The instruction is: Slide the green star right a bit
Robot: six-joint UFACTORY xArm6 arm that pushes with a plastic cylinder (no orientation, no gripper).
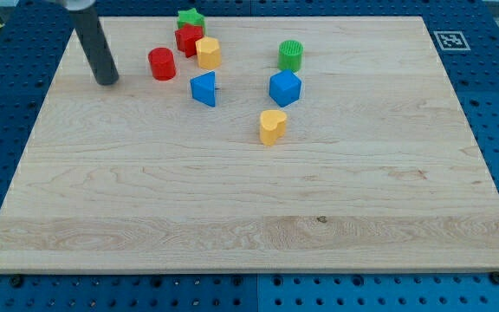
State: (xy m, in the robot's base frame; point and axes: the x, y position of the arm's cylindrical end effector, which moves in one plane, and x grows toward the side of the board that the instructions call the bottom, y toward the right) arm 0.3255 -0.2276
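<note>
Our tip (108,81) rests on the tabletop (249,199) left of the red cylinder (161,64); we carry no hand. The green star (191,18) sits at the top edge, touching a red block (187,39).

No legible text; marker tag (446,40) just right of board (249,217).

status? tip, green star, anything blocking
My tip on the board, left of the red cylinder, off the green star. Star at top edge, red block touching below. Its right side open.
</note>
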